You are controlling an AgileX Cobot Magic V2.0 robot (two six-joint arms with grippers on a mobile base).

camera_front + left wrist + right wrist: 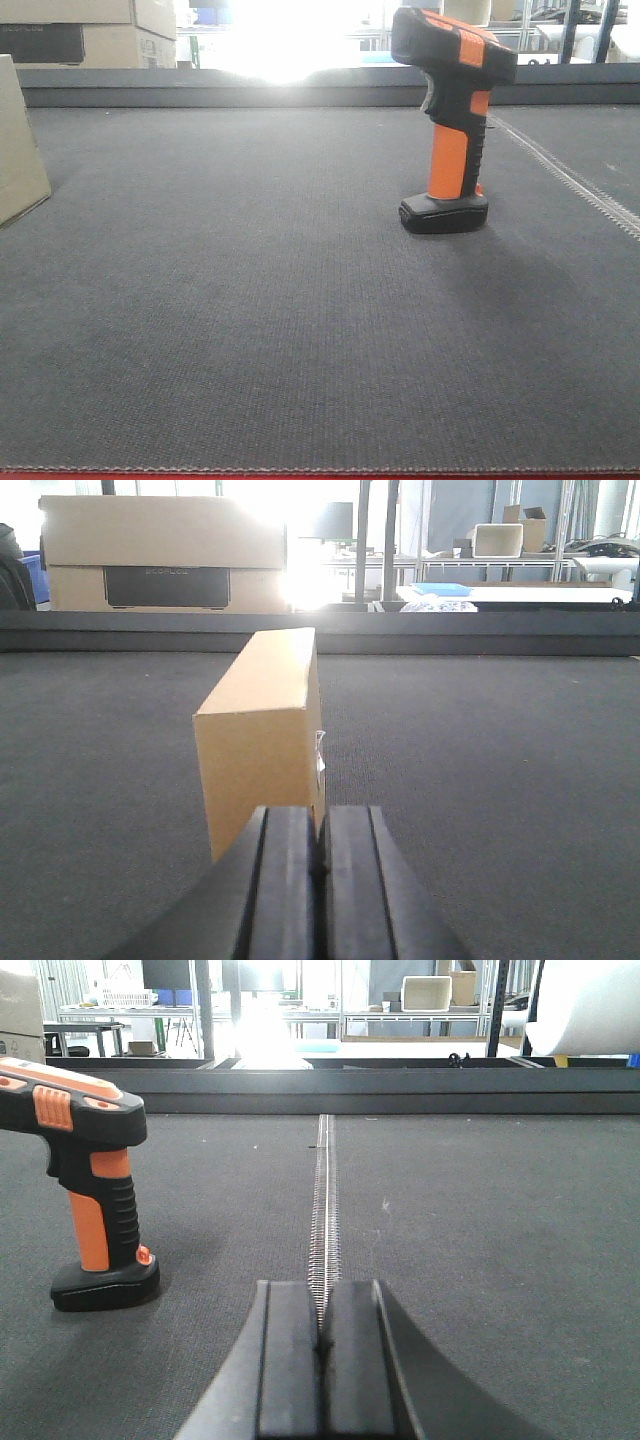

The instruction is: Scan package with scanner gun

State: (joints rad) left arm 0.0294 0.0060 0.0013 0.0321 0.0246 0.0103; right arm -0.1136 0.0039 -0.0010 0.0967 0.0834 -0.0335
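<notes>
My left gripper [320, 870] is closed: its two black pads [285, 880] meet along a single seam, with nothing between them. My right gripper [320, 1345] is in the same state, pads pressed together and empty.

Package [265, 740]: one plain beige cardboard box, standing upright on the dark grey mat [500, 760], directly ahead of my left fingers and close to them. It presents a narrow end face to me. A small white label [320, 760] shows on its right side, seen edge-on; the print cannot be read.

Scanner gun [90, 1190]: one unit, pistol-shaped, black plastic with an orange handle and orange top panels. It stands upright on its flat black foot, ahead of my right fingers and to their left, apart from them. In the front view the scanner gun [452, 120] stands alone, well apart from the package [20, 150] at the frame's left edge.

One stitched seam [322, 1210] runs straight ahead from my right fingers across the mat.
</notes>
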